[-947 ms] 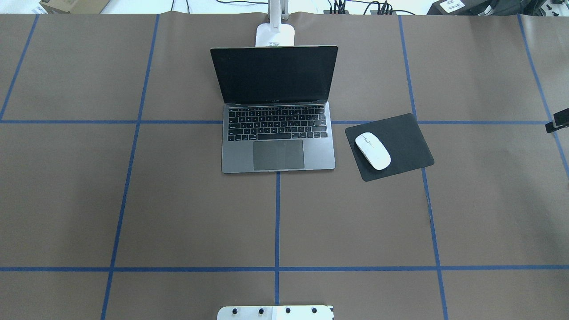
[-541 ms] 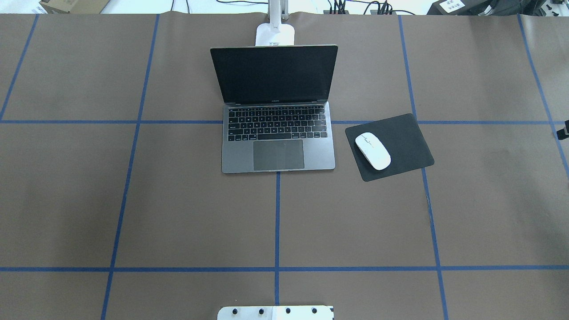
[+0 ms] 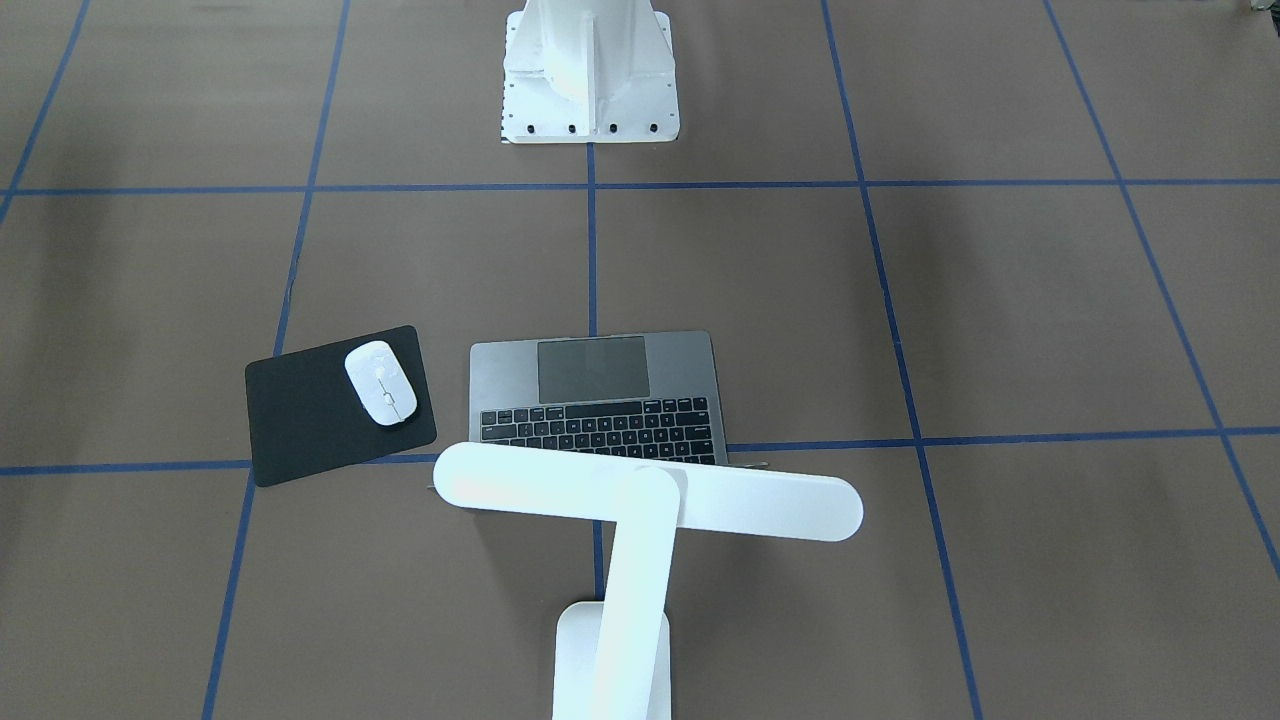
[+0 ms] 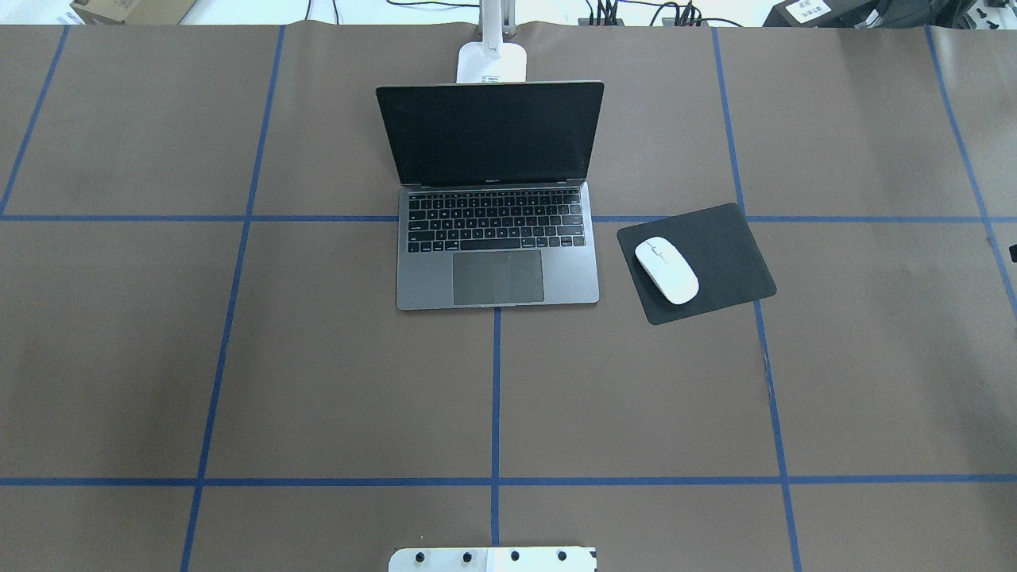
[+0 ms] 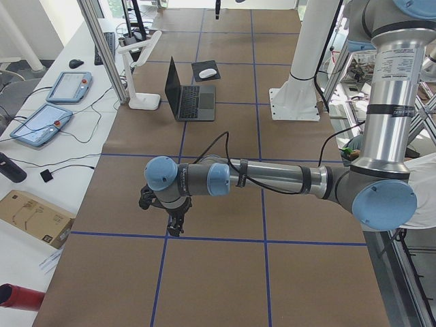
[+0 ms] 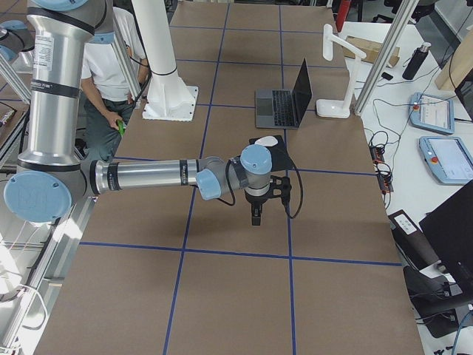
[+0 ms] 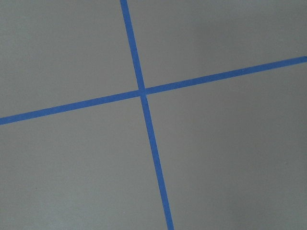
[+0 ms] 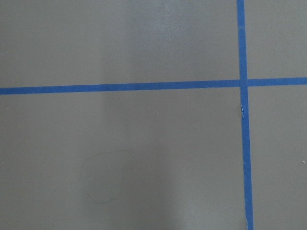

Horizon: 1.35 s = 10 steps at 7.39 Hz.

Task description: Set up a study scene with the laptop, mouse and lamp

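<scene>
overhead exterior view held one laptop, one mouse, one lamp and one black mouse pad on the brown desk, with one white pedestal at the near edge. two arms showed in the side views, each with one claw.

against the overhead pictures from just before, the dark tip of the right claw at the right edge had slid nearer and almost out of frame, leaving only a sliver. laptop, mouse, pad and lamp lay just as they had.

the laptop sat open at the middle of the far half of the desk. its long axis ran left to right, with the dark screen raised on the far side and the trackpad towards the robot. the mouse lay on the pad just to the laptop's right, its long axis diagonal and its wheel end aimed far-left towards the laptop. the lamp's base stood just behind the screen; its bar head ran crosswise above the screen, a little tilted.

the left claw and right claw hung pointing down over bare desk, well apart from everything. whether either was spread or pressed together could not be told.
</scene>
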Each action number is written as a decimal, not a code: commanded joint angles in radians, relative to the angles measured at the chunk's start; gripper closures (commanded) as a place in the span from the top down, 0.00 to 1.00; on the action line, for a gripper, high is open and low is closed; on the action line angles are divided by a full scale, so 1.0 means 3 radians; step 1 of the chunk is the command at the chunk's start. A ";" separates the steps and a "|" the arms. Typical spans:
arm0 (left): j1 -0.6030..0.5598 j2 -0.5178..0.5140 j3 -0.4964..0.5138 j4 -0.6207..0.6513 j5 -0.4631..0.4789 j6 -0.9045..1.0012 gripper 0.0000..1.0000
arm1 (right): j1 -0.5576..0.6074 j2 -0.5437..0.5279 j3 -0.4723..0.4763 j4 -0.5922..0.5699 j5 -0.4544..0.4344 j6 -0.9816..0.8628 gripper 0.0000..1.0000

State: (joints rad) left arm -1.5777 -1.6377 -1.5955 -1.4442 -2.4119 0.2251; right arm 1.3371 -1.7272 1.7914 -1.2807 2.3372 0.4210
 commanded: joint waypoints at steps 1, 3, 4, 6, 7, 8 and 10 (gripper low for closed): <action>-0.0084 0.0008 -0.0030 -0.0003 0.0068 0.0006 0.99 | 0.0017 -0.0021 0.0001 -0.0011 -0.0049 -0.0033 0.99; -0.0079 0.0008 -0.0035 -0.0023 0.0358 0.0007 0.99 | 0.0231 0.0000 -0.0100 -0.0198 -0.0111 -0.0408 0.99; -0.0079 0.0003 -0.0025 -0.0023 0.0390 0.0017 0.99 | 0.0323 0.0111 -0.0127 -0.0559 -0.0116 -0.0938 0.99; -0.0079 0.0024 0.0010 -0.0033 0.0370 0.0007 0.99 | 0.0527 0.0311 -0.0045 -0.1042 -0.0106 -0.1070 0.99; -0.0074 0.0019 0.0011 -0.0033 0.0370 -0.0004 0.99 | 0.0533 0.0312 -0.0025 -0.1064 -0.0100 -0.1066 0.99; -0.0074 0.0019 -0.0005 -0.0033 0.0370 0.0001 1.00 | 0.0528 0.0307 -0.0030 -0.1064 -0.0105 -0.1066 0.99; -0.0074 0.0019 0.0026 -0.0069 0.0365 -0.0009 1.00 | 0.0523 0.0261 0.0022 -0.1064 -0.0126 -0.1061 0.99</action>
State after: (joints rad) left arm -1.6001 -1.6320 -1.5923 -1.4574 -2.3013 0.2241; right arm 1.4945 -1.6445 1.7927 -1.5977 2.3030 0.1022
